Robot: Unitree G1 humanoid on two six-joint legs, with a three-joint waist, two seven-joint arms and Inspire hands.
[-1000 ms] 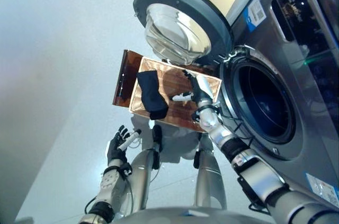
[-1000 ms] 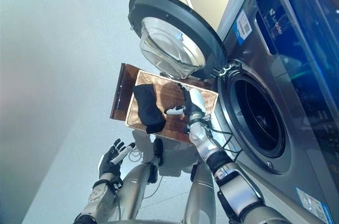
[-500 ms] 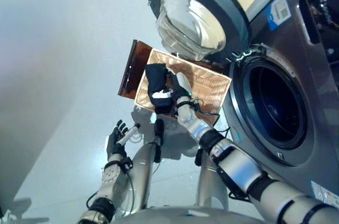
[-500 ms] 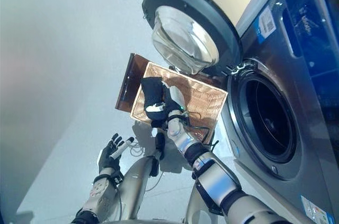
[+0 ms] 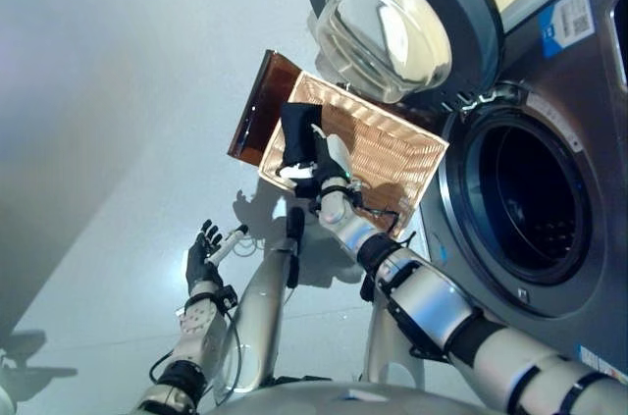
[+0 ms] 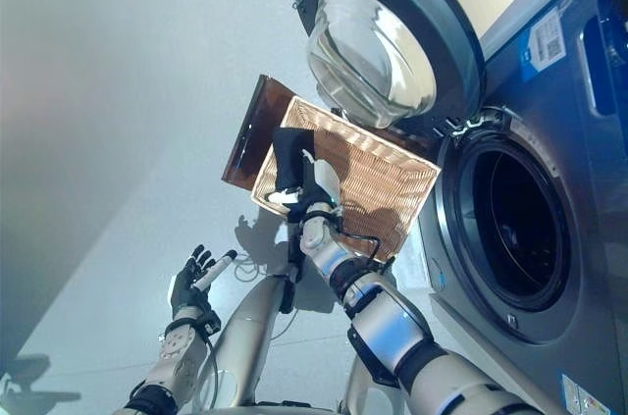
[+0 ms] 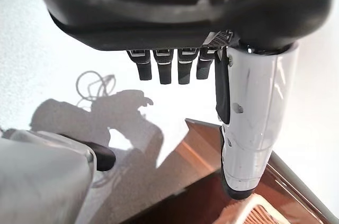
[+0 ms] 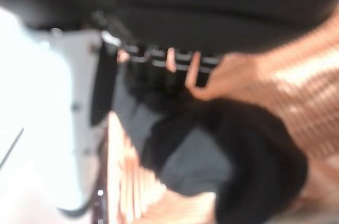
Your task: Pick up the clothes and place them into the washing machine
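Washing machine [image 5: 579, 121]: a grey front-loader is seen along the right side of the head views; the round drum opening [image 5: 535, 204] is dark, and what lies inside cannot be made out.
Door [image 5: 392, 18]: the round door with its glass bowl is swung fully open, standing above the basket and to the left of the drum opening.
Floor [image 5: 108, 91]: a pale grey floor is seen across the left of the scene.
Basket [image 5: 392, 155]: a woven, light brown rectangular basket is set on a brown stand just beside the machine, below the open door.
Brown panel [image 5: 257, 106]: the darker brown flat top of the stand is seen past the basket's left edge.
Clothes [image 5: 296, 132]: a single black garment is seen lying in the left part of the basket, stretched lengthwise; in the right wrist view it is shown as a dark bunched mass [image 8: 233, 155] on the weave.
Right hand [image 6: 312, 189]: it is lowered onto the near end of the garment, inside the basket; the fingers are pressed into the cloth, but they are open, not closed around it.
Left hand [image 5: 204, 250]: it is held low over the floor, well apart from the basket; the fingers are relaxed and straight, and nothing is held.
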